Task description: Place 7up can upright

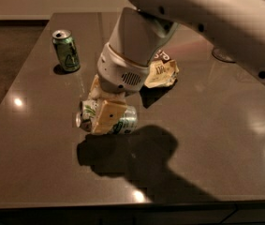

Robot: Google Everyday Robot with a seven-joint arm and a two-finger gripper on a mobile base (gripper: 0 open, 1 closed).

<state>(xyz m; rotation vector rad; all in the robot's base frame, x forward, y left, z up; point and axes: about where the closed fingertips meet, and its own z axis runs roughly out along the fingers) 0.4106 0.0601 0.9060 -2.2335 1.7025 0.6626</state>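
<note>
From the one camera view I see the gripper point(102, 108) low over the dark glossy table point(216, 139), a little left of the middle of the tabletop and closer to the near edge than to the far edge. Its two cream fingers point(107, 117) pinch the 7up can point(126, 121) across the body, one finger in front and one behind. The can lies on its side in the grasp, not upright: the silver top points to the left edge and the other end points to the right edge. I see its shadow on the surface apart from it, toward the near edge, so I think the can is off the table, but I cannot be sure. The white arm point(207, 13) comes down from the far right corner. A darker green can point(66, 50) stands upright near the far left corner, well apart from the gripper. A crumpled snack bag point(162, 73) lies just behind the wrist, toward the far edge
</note>
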